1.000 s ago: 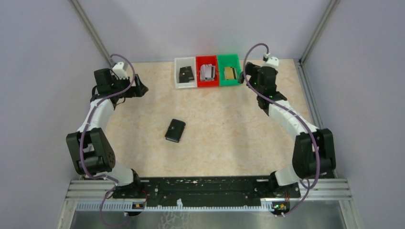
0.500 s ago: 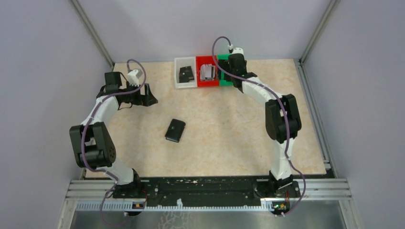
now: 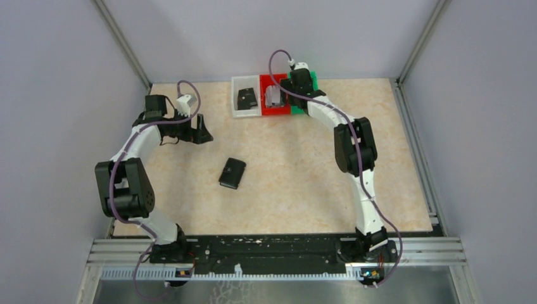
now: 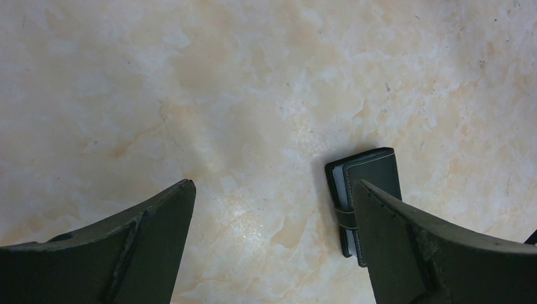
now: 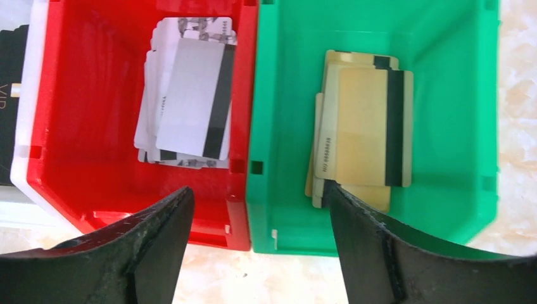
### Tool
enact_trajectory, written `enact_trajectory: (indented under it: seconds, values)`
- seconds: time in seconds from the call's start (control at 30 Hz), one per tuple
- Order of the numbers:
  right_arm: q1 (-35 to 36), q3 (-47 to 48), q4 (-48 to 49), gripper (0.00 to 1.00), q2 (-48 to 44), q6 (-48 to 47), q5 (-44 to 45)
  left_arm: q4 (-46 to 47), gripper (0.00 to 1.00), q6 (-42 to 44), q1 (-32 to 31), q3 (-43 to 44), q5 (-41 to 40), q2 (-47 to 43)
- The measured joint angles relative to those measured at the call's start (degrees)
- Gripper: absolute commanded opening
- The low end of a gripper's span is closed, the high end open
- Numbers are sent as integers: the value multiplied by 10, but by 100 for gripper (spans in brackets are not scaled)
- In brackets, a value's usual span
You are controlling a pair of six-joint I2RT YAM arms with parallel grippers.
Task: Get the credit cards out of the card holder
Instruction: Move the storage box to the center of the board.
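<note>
Card holder (image 3: 232, 173) unopened; pulling its cards remains.
It lies strapped shut on the table (image 3: 304, 177) near my spread left fingers (image 4: 126, 253); my right fingers (image 5: 145, 247) hang spread over credit cards (image 5: 187, 107) in the bins (image 5: 95, 158).

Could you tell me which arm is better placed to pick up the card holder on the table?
Left: the open left hand hovers close to the card holder; the right hand is over the red bin and green bin.

The left arm (image 3: 133, 144) and right arm (image 3: 366, 199) are built of white links joined by bulky black joints. A purple-grey cable (image 3: 271, 66) runs along each, and their fingers (image 4: 145, 234) are matte black, tapering wedges.
</note>
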Motion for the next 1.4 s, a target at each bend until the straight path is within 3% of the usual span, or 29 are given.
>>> enact_trajectory:
  seconds: [0.23,0.6,0.8,0.97,1.4]
  values:
    - [17,63,-19,45,45,-7,10,-12,99,9,-1,6,8,3]
    - [40,51,-19,17,43,6,64,-48,99,35,-2,10,7,4]
    - [59,-23,23,11,5,24,87,-74,99,56,-2,10,7,4]
    - [72,-123,49,0,-58,42,91,-101,98,78,-2,11,5,3]
    - [107,-356,96,0,-216,109,129,-145,98,110,-2,11,-4,-24]
